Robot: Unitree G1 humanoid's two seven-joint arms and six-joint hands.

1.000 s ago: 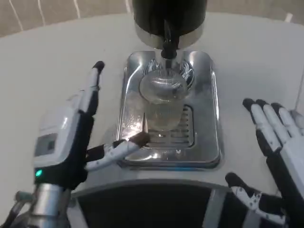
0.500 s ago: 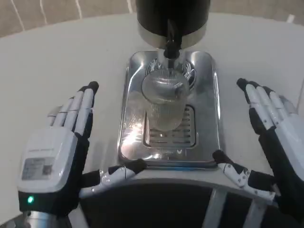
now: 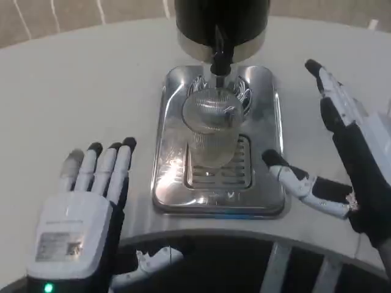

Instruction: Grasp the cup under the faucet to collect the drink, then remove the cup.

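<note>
Two hands flank the work at the centre of the frame, and we hold nothing in either. Our left hand point(image 3: 85, 210) sits at the lower left, back up, fingers point(image 3: 113, 165) straight and side by side pointing toward the top of the frame, with the thumb point(image 3: 156, 261) stretched out toward the right along the lower edge. It lies well apart from the drip tray point(image 3: 269, 131).

Our right hand point(image 3: 351, 159) stands at the right of the frame, spread wide: its fingers reach up toward the upper left, while its thumb point(image 3: 290, 177) points left, its black tip over the tray's right rim, near the cup point(image 3: 211, 131) but apart from it.

We see the clear ribbed cup upright in the middle of the shiny metal tray, on the slotted grate point(image 3: 235, 174), directly beneath the black faucet point(image 3: 220, 58). The faucet hangs from the dark round dispenser point(image 3: 221, 18) at the top centre. We cannot tell how much liquid the cup holds. Tray and dispenser rest on the white table point(image 3: 79, 85).
</note>
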